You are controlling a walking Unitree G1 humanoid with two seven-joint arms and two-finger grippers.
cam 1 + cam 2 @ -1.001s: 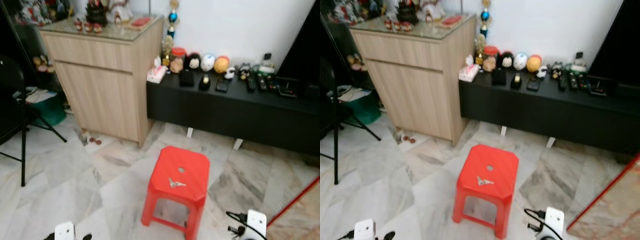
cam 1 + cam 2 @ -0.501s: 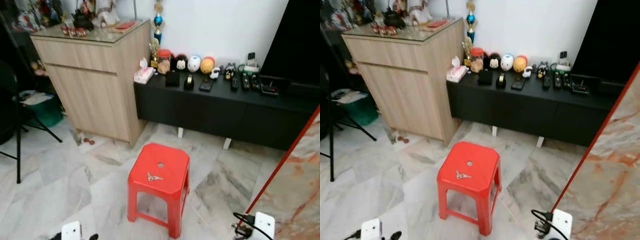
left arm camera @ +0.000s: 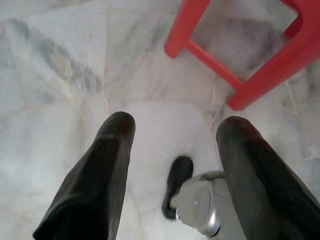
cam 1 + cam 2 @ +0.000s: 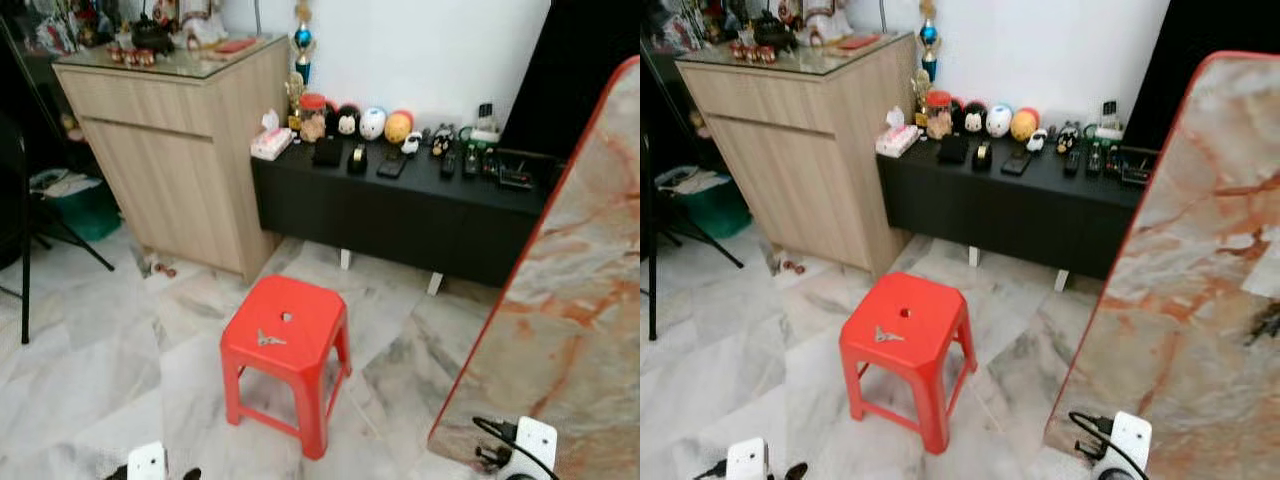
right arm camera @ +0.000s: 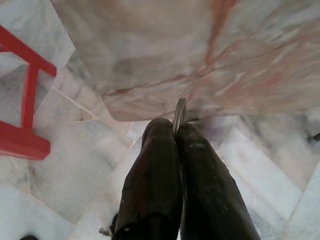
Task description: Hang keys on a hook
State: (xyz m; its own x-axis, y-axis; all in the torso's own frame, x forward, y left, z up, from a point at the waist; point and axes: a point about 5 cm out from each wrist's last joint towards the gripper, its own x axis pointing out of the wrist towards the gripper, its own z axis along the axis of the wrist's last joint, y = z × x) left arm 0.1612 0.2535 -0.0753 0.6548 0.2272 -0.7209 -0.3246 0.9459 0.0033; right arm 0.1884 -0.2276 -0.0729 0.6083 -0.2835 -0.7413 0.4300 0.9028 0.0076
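Observation:
A small bunch of keys [image 4: 266,338] lies on top of a red plastic stool [image 4: 300,310] standing on the marble floor. My left gripper [image 3: 172,127] hangs open over the floor beside the stool's legs [image 3: 210,65], with nothing between its fingers. My right gripper [image 5: 175,127] is shut, and a thin metal ring [image 5: 179,111] sticks out between its fingertips. It hangs low, near the edge of a marble-patterned slab [image 5: 200,55].
A large marble slab with a red edge [image 4: 570,300] leans close on the right. Behind the stool stand a low black cabinet [image 4: 400,215] with ornaments and remotes and a wooden cabinet [image 4: 180,160]. A folding chair's leg [image 4: 25,250] and a green bin [image 4: 75,205] are at the left.
The camera has swung to the right: the stool and cabinets have slid left in the picture, and the marble slab now takes up the right side. The keys stay on the stool.

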